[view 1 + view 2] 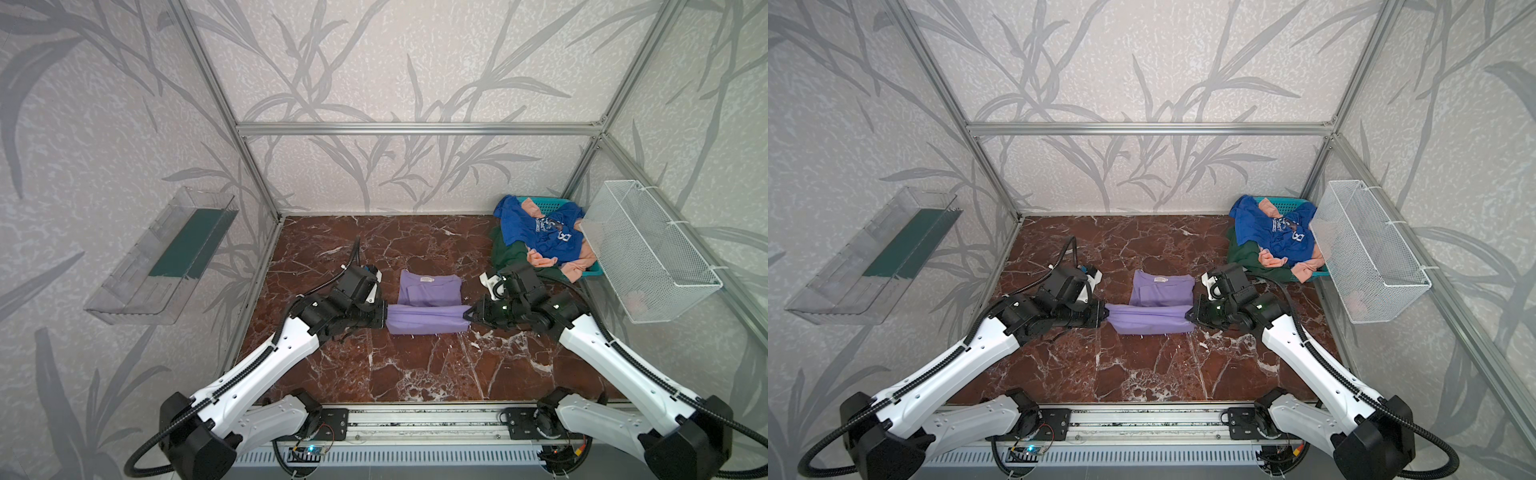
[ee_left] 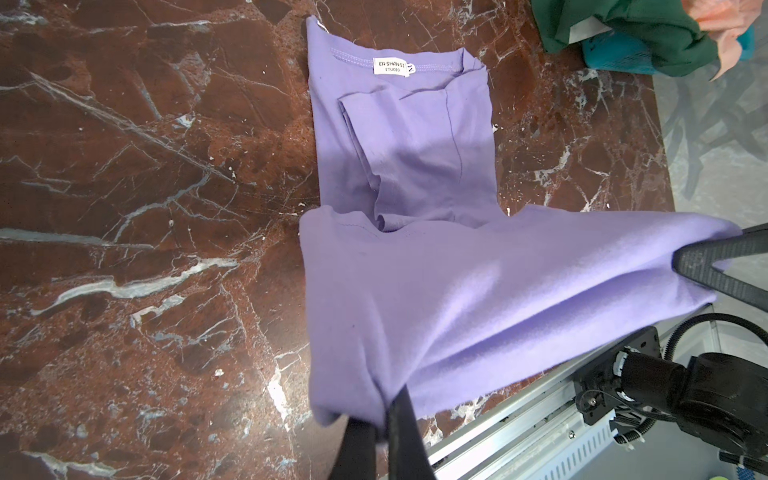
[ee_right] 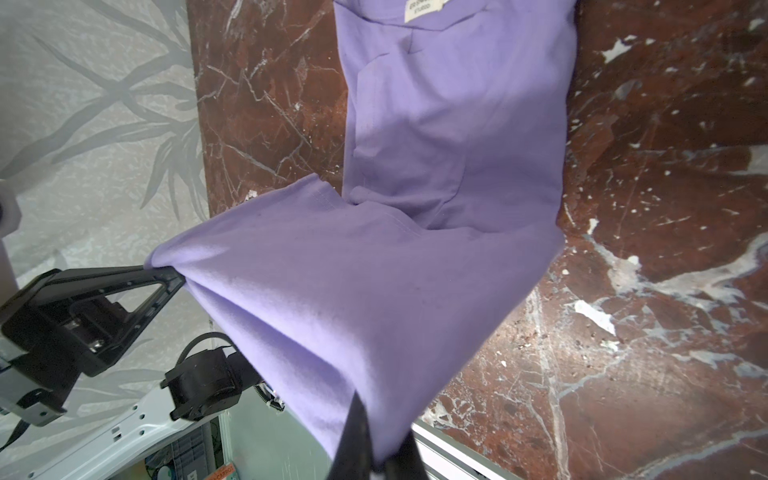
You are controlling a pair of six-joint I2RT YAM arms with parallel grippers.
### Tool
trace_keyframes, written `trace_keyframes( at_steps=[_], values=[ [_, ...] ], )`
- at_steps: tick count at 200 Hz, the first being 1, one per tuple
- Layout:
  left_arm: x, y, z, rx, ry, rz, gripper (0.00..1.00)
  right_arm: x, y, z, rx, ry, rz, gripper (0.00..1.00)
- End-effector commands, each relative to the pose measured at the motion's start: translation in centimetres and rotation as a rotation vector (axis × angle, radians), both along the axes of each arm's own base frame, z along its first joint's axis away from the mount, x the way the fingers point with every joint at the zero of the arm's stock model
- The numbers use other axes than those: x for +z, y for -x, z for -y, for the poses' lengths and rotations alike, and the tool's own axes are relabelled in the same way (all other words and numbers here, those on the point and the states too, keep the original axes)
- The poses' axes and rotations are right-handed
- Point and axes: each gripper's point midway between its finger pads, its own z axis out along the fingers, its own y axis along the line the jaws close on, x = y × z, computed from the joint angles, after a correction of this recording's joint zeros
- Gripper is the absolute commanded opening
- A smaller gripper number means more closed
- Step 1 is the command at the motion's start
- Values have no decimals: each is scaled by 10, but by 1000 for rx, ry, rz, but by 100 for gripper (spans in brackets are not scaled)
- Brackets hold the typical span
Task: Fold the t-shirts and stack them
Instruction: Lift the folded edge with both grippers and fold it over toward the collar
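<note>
Left gripper (image 2: 388, 419): fingers pinched shut on one near corner of the purple shirt (image 1: 428, 318). Right gripper (image 3: 374, 440): fingers pinched shut on the opposite near corner. Between the two grips the shirt's near end is lifted off the table (image 1: 374, 374) and pulled into a fairly taut band, carried back over the part that lies flat.

That flat part rests mid-table with its sleeves tucked inward and its neck label (image 2: 390, 66) facing up, collar end toward the far wall.

The cloth looks light, soft and limp. It sags wherever it is unsupported and would likely slide on the smooth marble if dragged. Corners seem the right hold, with every layer caught in the pinch and both arms keeping even tension, or the band may droop and crease as it comes down.

At the far right corner, well apart from this, waits a loose heap – a blue shirt (image 1: 552, 237) on top, a peach shirt (image 1: 540, 259) and a green shirt (image 1: 509, 253) under it – spilling over a teal basket (image 1: 536, 202)
</note>
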Motion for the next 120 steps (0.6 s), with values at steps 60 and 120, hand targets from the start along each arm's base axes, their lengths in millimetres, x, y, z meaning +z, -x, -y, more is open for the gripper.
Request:
trace_keyframes(
  at_steps=[60, 120],
  values=[
    [-11, -77, 10, 51, -44, 15, 0, -22, -54, 12, -54, 37, -5, 0],
    [-14, -127, 26, 122, -5, 20, 0, -26, -102, 10, -75, -27, -22, 0]
  ],
)
